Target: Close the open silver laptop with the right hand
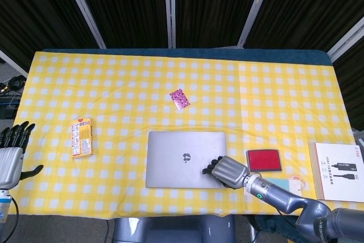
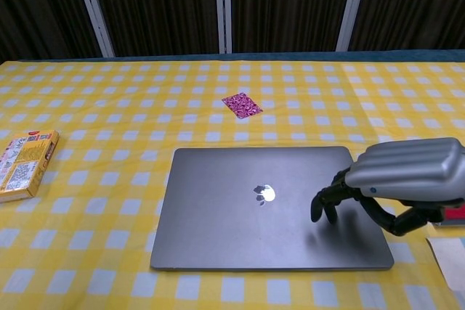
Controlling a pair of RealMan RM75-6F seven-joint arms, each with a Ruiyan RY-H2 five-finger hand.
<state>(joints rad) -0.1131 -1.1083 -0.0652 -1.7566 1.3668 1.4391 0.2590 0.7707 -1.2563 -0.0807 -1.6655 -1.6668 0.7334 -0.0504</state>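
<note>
1. Chest view showed the silver laptop (image 2: 265,208) lying flat near the front edge of the tabletop (image 2: 131,99), a little right of the middle, its lid down on the base with no gap visible along the front; the logo faced up.
2. Judged from that, the closing itself looked done, or all but done; whether the lid was fully seated I could not tell for certain.
3. On the lid's right part rested the right hand (image 2: 396,179), fingers curled downward with their tips (image 2: 321,207) at the lid surface, clamped on nothing. Head view placed that right hand (image 1: 227,171) at the laptop's front right corner.
4. What seemed left was lifting the hand clear without dragging the laptop.
5. Just beside the laptop, toward the right edge, lay a red pad (image 1: 263,159); further right, a white booklet (image 1: 340,172).
6. Toward the far edge sat a pink card (image 2: 243,104), well apart from the laptop; near the left edge lay a yellow box (image 2: 22,164).
7. At the front left corner, off the tabletop, the left hand (image 1: 11,155) hung with fingers apart, holding nothing.
</note>
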